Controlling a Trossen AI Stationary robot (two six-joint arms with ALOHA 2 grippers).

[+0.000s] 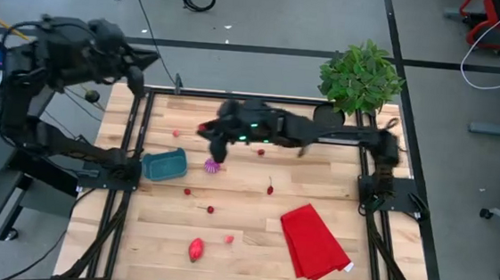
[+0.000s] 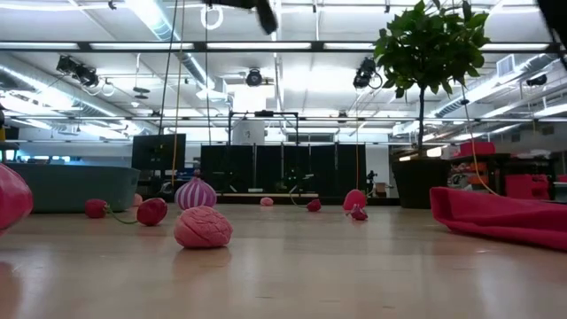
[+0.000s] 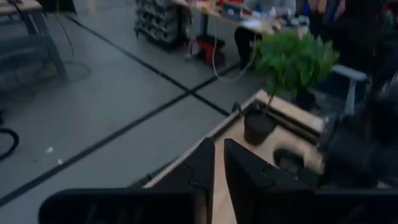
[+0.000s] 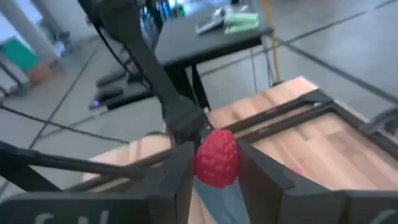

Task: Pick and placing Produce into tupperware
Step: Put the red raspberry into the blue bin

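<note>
My right gripper (image 1: 208, 133) hangs above the table's far middle, shut on a red raspberry-like piece of produce (image 4: 216, 158). The teal tupperware (image 1: 166, 164) stands on the table toward the left, near and left of that gripper. A purple-and-white round piece (image 1: 213, 165) lies beside it. Small red pieces (image 1: 210, 209) are scattered on the wood, and a larger red oval (image 1: 196, 248) lies near the front edge. My left gripper (image 1: 142, 60) is raised beyond the table's far left corner; its fingers (image 3: 208, 168) stand almost together with nothing between them. My right gripper pinches the raspberry-like piece by its two sides (image 4: 200, 163) between its two fingers (image 4: 180, 171). The fingers come nearly level from the table's right. The piece is lifted clear of the table.
A potted plant (image 1: 359, 77) stands at the far right corner. A folded red cloth (image 1: 313, 242) lies front right. Black frame rails (image 1: 129, 139) run along the table's left and right sides. A pink raspberry-like piece (image 2: 203, 227) lies close to the low camera.
</note>
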